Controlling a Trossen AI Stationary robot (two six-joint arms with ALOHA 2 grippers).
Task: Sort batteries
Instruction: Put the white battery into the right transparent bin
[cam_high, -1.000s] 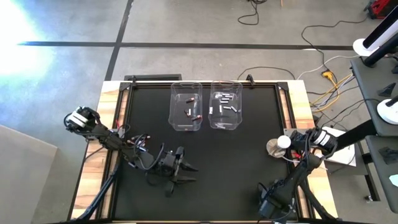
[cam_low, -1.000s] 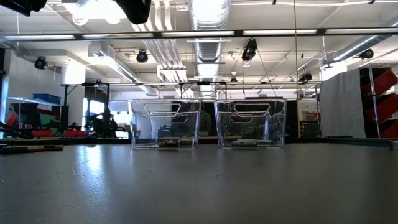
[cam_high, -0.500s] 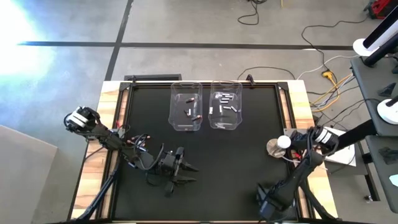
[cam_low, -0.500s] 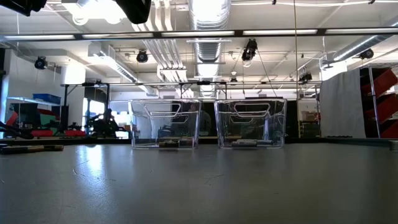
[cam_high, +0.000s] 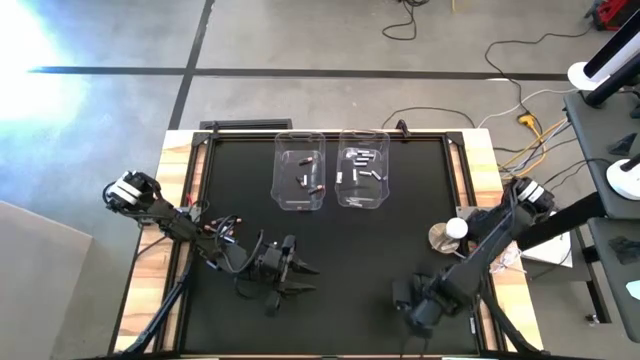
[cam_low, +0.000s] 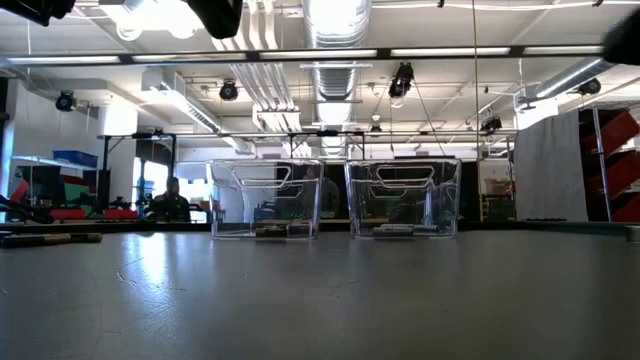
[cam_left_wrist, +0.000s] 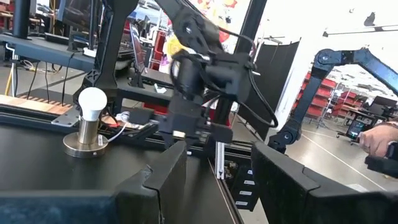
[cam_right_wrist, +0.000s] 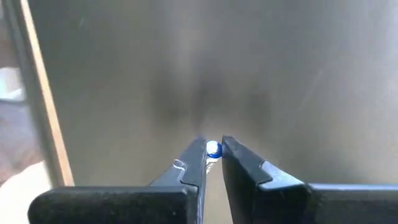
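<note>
1. Where the tabletop (cam_high: 330, 250) lies nearest, the right end effector (cam_high: 412, 318) hangs low, fingers nearly closed, holding a battery.
2. Left end effector (cam_high: 300, 278), near the front edge, fingers spread wide, empty.
3. Farther back, the batteries (cam_high: 362, 165) lie in two clear bins (cam_high: 300, 172), side by side.
</note>
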